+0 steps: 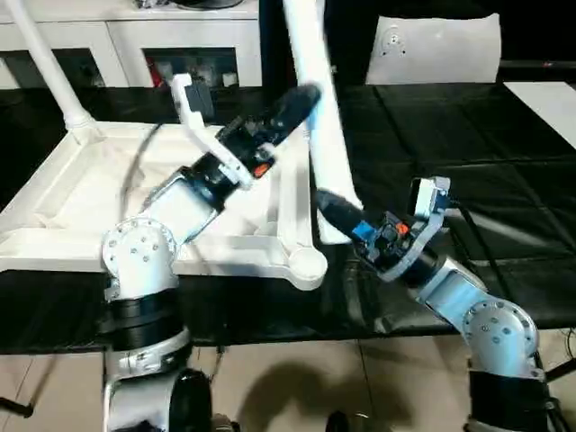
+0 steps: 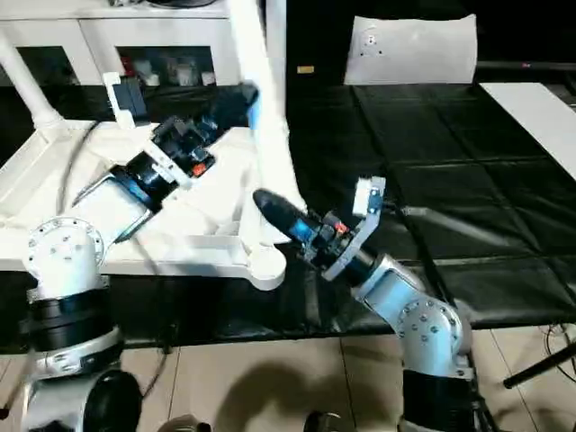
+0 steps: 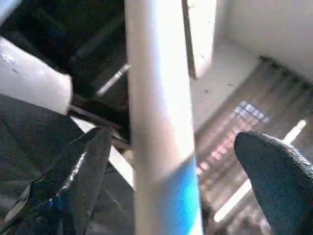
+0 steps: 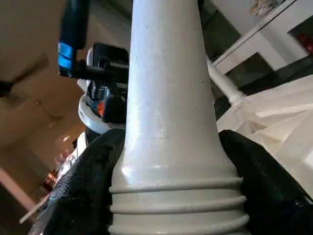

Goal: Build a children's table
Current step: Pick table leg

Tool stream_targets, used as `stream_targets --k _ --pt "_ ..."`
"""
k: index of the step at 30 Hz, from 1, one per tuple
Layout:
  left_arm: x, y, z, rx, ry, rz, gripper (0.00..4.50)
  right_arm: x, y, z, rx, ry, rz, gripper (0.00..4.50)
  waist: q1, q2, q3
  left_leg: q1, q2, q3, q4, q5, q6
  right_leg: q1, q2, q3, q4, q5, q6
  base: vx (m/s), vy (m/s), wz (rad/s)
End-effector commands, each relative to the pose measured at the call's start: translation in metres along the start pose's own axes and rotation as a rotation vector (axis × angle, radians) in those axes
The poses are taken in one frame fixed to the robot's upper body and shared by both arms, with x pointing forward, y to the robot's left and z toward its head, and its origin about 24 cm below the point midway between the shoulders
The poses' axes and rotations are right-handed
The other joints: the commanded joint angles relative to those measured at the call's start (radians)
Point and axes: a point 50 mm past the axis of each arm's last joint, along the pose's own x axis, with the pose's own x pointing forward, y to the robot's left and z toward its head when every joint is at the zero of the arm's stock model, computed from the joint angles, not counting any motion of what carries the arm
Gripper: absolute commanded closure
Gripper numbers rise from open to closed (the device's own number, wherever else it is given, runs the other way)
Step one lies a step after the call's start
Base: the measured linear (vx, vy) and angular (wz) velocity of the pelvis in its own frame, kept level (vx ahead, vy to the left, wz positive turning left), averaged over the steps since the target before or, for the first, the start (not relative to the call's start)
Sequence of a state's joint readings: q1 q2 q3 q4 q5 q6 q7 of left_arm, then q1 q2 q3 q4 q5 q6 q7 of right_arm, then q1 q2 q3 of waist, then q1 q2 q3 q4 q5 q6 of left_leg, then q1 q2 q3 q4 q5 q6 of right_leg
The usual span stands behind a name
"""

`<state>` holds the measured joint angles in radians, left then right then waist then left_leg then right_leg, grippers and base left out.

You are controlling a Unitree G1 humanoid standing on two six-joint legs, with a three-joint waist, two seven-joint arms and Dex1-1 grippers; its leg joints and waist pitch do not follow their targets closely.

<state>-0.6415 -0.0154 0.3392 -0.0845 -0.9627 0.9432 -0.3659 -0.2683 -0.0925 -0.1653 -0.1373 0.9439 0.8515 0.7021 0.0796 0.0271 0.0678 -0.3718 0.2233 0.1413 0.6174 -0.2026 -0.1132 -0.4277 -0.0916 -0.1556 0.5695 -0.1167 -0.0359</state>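
The children's table top (image 1: 54,193) lies upside down on the left, ribs up, with a round corner socket (image 1: 307,265) at its near right. One white leg (image 1: 47,63) stands in the far left corner. A second leg (image 1: 321,135) is tilted upright beside the top's right edge. My right gripper (image 1: 335,209) is shut on its thick ringed lower end (image 4: 166,147), a finger (image 4: 90,186) pressed on each side. Higher up, my left gripper (image 1: 301,97) is open around the leg (image 3: 156,122), and its fingers (image 3: 279,166) stand off the tube.
A flat white panel (image 1: 438,49) with a small round mark leans at the back right. A long flat white strip (image 1: 549,108) lies at the far right on the black cover (image 1: 468,189). White cabinets (image 1: 135,36) stand behind; tiled floor lies below the front edge.
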Motion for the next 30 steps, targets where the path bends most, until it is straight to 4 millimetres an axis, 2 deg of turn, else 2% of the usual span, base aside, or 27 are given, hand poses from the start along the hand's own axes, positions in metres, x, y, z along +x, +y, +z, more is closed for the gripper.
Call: stream_targets --k 1,4,5,7,9,11,12,14,17,22,30 --pt "0.000 -0.003 -0.003 0.012 0.047 -0.018 0.00 0.001 0.004 -0.001 -0.015 0.012 0.025 1.73 0.004 -0.006 -0.091 -0.005 -0.017 0.020 -0.061 -0.108 0.067 0.073 -0.033 0.024 -0.097 -0.496 0.049 0.000 0.000 0.00" --pt "-0.001 -0.002 -0.006 0.040 0.071 -0.019 0.00 0.002 0.000 -0.002 -0.089 0.046 -0.021 1.73 0.011 -0.006 -0.090 -0.004 -0.018 0.020 -0.061 -0.113 0.056 0.073 -0.035 0.024 -0.099 -0.508 0.059 0.000 0.000 0.00" --pt "-0.001 -0.002 -0.006 0.042 0.072 -0.020 0.27 0.002 -0.001 -0.002 -0.095 0.049 -0.025 1.73 0.011 -0.006 -0.090 -0.004 -0.018 0.020 -0.061 -0.113 0.056 0.073 -0.035 0.024 -0.099 -0.508 0.059 0.000 0.000 0.00" --pt "-0.002 0.000 -0.007 0.143 0.098 0.009 0.34 0.004 -0.005 -0.003 -0.162 0.068 -0.072 1.73 0.011 -0.007 -0.089 -0.003 -0.018 0.020 -0.063 -0.125 0.049 0.073 -0.036 0.023 -0.102 -0.524 0.072 0.000 0.000 0.00" --pt "-0.003 0.001 -0.007 0.277 0.117 0.021 0.34 0.007 -0.008 -0.002 -0.240 0.085 -0.112 1.73 0.006 -0.003 -0.087 -0.001 -0.016 0.017 -0.067 -0.136 0.041 0.072 -0.035 0.025 -0.103 -0.527 0.089 0.000 0.000 0.00" --pt "-0.004 0.002 -0.007 0.293 0.116 0.022 0.42 0.008 -0.008 -0.003 -0.251 0.091 -0.113 1.73 0.004 0.000 -0.087 0.001 -0.015 0.017 -0.068 -0.143 0.040 0.074 -0.037 0.025 -0.103 -0.526 0.082 0.000 0.000 0.00" --pt "-0.003 0.000 -0.006 0.324 0.107 0.003 0.58 0.009 -0.009 -0.003 -0.273 0.099 -0.118 1.73 0.004 0.002 -0.086 0.006 -0.013 0.017 -0.069 -0.154 0.041 0.073 -0.038 0.024 -0.105 -0.529 0.070 0.000 0.000 0.00" --pt "-0.003 -0.002 -0.004 0.370 0.097 -0.010 0.58 0.009 -0.010 -0.005 -0.298 0.113 -0.123 1.73 0.001 0.002 -0.088 0.009 -0.009 0.016 -0.070 -0.159 0.040 0.075 -0.039 0.026 -0.102 -0.509 0.049 0.000 0.000 0.00" --pt "-0.004 -0.004 -0.004 0.443 0.097 -0.037 0.73 0.010 -0.013 -0.012 -0.346 0.156 -0.127 1.73 0.004 -0.001 -0.089 0.003 -0.005 0.014 -0.073 -0.127 0.045 0.081 -0.044 0.036 -0.086 -0.446 0.015 0.000 0.000 0.00" --pt "-0.006 -0.001 -0.009 0.466 0.120 -0.036 0.73 0.010 -0.014 -0.016 -0.374 0.177 -0.122 1.73 0.005 -0.002 -0.089 0.003 -0.004 0.017 -0.074 -0.118 0.049 0.082 -0.045 0.040 -0.082 -0.436 -0.008 0.000 0.000 0.00" --pt "-0.008 0.001 -0.016 0.484 0.133 -0.037 0.73 0.009 -0.018 -0.018 -0.409 0.193 -0.127 1.73 0.003 -0.004 -0.089 0.004 -0.003 0.018 -0.074 -0.125 0.052 0.082 -0.046 0.042 -0.081 -0.442 -0.014 0.000 0.000 0.00"
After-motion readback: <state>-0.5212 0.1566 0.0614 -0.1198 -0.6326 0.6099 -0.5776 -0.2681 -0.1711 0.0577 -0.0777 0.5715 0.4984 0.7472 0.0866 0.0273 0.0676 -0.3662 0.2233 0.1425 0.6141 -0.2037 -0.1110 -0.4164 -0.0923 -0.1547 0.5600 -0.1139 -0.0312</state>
